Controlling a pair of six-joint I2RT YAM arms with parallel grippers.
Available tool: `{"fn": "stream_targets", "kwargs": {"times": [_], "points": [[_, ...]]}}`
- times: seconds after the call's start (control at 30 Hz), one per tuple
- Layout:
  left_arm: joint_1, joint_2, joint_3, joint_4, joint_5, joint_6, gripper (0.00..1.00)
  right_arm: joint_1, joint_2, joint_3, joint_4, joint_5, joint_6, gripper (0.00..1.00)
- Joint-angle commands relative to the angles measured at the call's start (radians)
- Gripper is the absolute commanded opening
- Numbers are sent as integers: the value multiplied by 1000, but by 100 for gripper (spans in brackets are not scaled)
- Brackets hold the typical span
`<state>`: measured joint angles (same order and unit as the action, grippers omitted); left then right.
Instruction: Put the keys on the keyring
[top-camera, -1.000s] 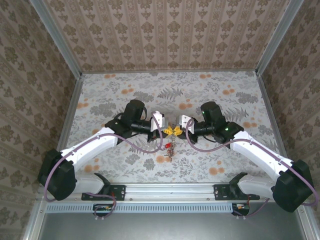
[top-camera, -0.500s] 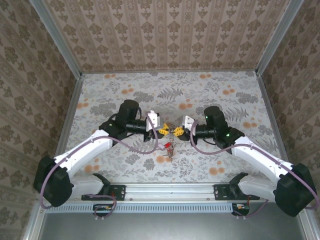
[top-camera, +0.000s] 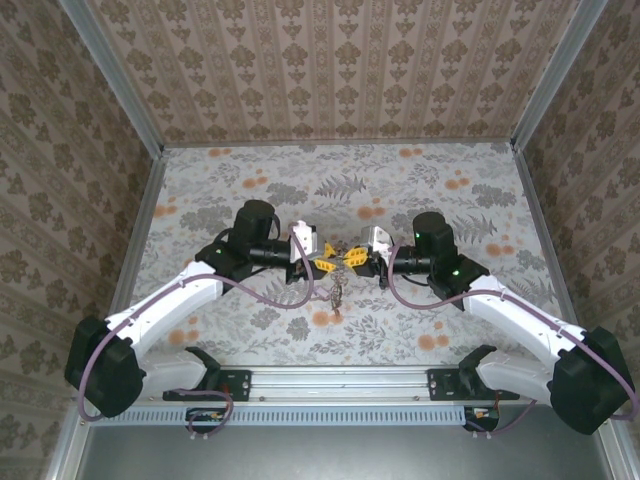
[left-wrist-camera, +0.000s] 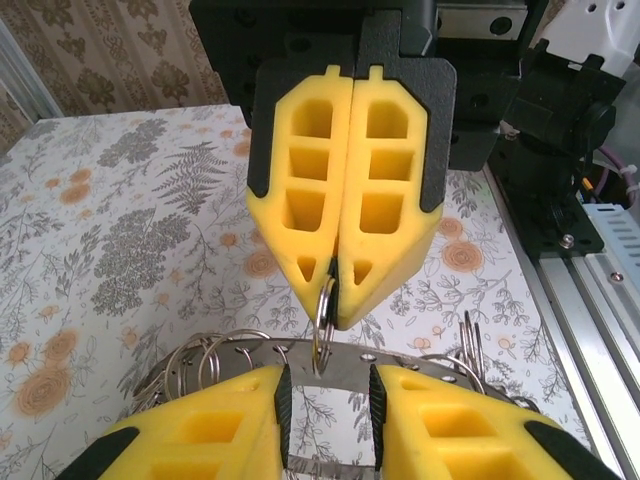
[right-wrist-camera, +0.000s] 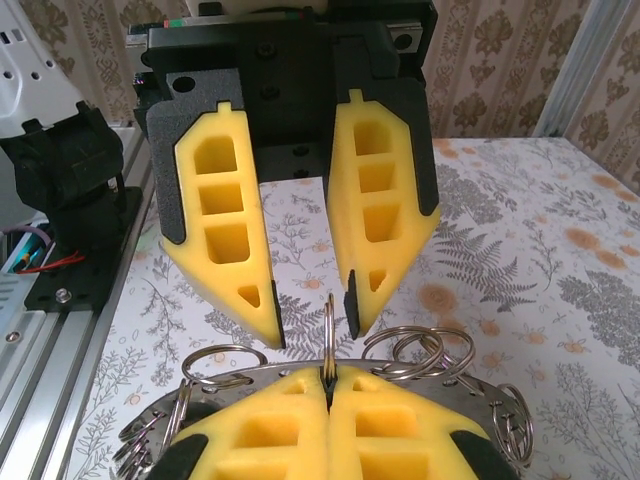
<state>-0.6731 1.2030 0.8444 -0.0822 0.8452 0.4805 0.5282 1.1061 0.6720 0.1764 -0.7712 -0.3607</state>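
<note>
The keyring (left-wrist-camera: 330, 366) sits level between the two grippers' tips. The right gripper (right-wrist-camera: 328, 382) is clamped on a thin loop (right-wrist-camera: 328, 318) at its rim. The left gripper (right-wrist-camera: 312, 328) stands part open, its fingers straddling the band, seemingly clear of it. The keys (top-camera: 338, 292) dangle below both.

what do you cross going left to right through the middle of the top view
left arm → left gripper → keys → right gripper, pinching a small ring → right arm
</note>
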Motion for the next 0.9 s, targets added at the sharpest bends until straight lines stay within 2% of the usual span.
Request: {"fn": "stream_targets", "kwargs": {"times": [0.0,0.23,0.37,0.47,0.63,0.7,0.87], "points": [[5,10,-1,55,32,-42,29,-2,-17,0,58,-46,18,0],[4,35,6,95,67,-75,27,-2,-17,0,67,-42,20,0],[1,44,7,102,78,-74,18,-2,-17,-2,80,-43,22,0],[4,46,1,102,88,-65,2,-2,-20,-6,87,-43,26,0],[9,31,7,63,69,-21,0,0,-25,2,15,-36,-30,1],[8,19,23,7,18,12,0,6,-37,11,-67,-7,-95,20],[-22,6,136,-279,-179,163,0,16,-82,6,-152,67,-191,33]]}}
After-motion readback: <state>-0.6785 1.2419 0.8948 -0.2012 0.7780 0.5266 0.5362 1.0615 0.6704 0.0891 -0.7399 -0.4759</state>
